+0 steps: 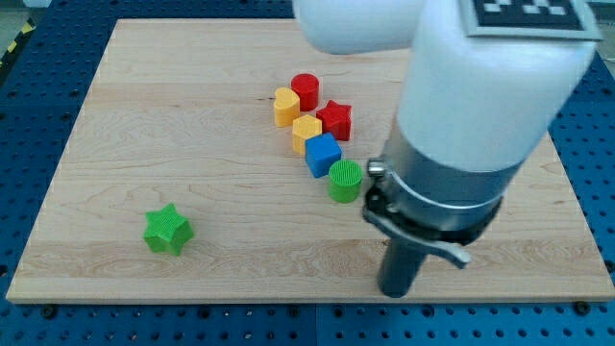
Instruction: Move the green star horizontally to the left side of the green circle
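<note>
The green star (168,230) lies on the wooden board (192,115) at the view's lower left. The green circle (345,181), a short cylinder, stands right of the board's middle, far to the right of the star and a little higher in the view. My tip (397,291) rests on the board at the view's lower right, below and to the right of the green circle and far right of the star. It touches no block.
A cluster sits just above and left of the green circle: a blue cube (323,154), a yellow hexagon (307,131), a red star (335,119), a yellow heart (285,107) and a red cylinder (306,90). The arm's white body (480,86) hides the board's upper right.
</note>
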`<act>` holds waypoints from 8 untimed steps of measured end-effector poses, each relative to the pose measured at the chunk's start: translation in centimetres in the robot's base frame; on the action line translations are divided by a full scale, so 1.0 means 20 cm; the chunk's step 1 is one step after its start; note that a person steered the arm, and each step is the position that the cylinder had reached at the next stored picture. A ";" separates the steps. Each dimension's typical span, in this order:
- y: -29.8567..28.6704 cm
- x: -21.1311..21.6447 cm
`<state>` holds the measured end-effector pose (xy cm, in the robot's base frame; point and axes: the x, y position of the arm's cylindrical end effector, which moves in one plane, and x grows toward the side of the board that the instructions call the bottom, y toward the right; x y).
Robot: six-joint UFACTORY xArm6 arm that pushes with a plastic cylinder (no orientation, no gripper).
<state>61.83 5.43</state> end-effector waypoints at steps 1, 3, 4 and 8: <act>-0.15 -0.01; -0.27 0.00; -0.58 0.00; -1.04 -0.21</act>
<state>57.63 -15.45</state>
